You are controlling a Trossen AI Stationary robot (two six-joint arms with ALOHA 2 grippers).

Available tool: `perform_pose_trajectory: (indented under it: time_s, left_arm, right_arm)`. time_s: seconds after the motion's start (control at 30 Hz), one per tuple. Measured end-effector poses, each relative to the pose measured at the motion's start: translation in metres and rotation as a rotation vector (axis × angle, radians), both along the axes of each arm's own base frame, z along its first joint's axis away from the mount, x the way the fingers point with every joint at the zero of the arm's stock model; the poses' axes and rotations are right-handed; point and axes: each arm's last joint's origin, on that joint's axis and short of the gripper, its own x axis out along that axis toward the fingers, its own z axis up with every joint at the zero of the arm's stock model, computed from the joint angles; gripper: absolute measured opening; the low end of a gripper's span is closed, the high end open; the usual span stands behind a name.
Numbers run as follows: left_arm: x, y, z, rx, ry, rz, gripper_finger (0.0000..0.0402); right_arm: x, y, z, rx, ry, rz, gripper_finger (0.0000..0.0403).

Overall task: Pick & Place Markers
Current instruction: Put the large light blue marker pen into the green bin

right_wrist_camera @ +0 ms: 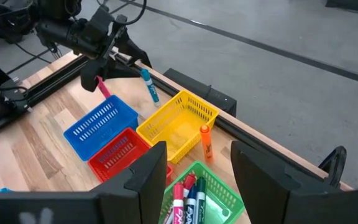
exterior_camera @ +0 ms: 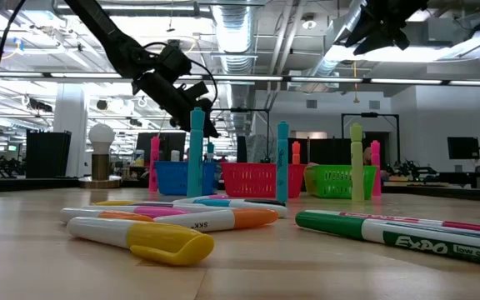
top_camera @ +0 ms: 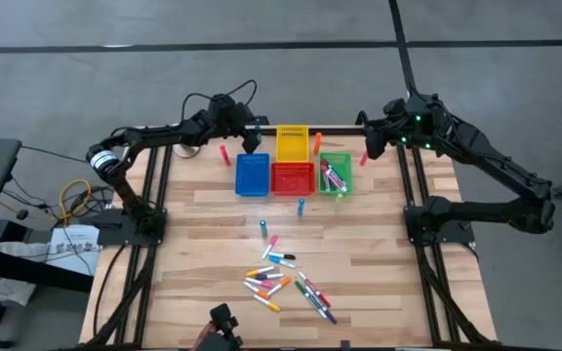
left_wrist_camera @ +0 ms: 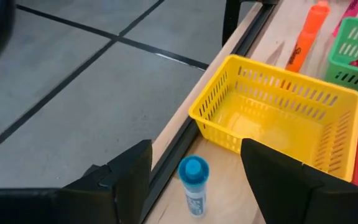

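A blue-capped marker (left_wrist_camera: pixel 193 184) stands upright on the table near its far edge, just left of the yellow bin (left_wrist_camera: pixel 278 118). My left gripper (left_wrist_camera: pixel 196 149) is open, with one finger on either side of this marker and a gap on both sides. It also shows from the side in the right wrist view (right_wrist_camera: pixel 126 50), next to the marker (right_wrist_camera: pixel 149 86). My right gripper (right_wrist_camera: pixel 197 177) hangs open and empty high over the far right, above the green bin (top_camera: pixel 336 175). Several more markers (top_camera: pixel 286 283) lie in a loose pile near the front.
Blue bin (top_camera: pixel 252 174), red bin (top_camera: pixel 293 177), yellow bin (top_camera: pixel 293 142) and green bin stand together at the far middle; the green one holds a few markers. Single markers stand upright around them: pink (top_camera: pixel 224 153), orange (top_camera: pixel 317 142), blue (top_camera: pixel 301 206). The dark frame rail (left_wrist_camera: pixel 179 149) runs along the far edge.
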Motion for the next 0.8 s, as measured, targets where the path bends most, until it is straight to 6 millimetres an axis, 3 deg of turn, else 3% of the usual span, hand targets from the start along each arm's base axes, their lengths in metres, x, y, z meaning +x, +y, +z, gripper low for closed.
perform_pose_trajectory:
  time_s: [0.8]
  left_arm:
    - [0.0019, 0.0026, -0.0048, 0.007, -0.004, 0.0, 0.0246]
  right_arm:
    - [-0.0001, 0.0, -0.0002, 0.001, 0.001, 0.0, 0.0169]
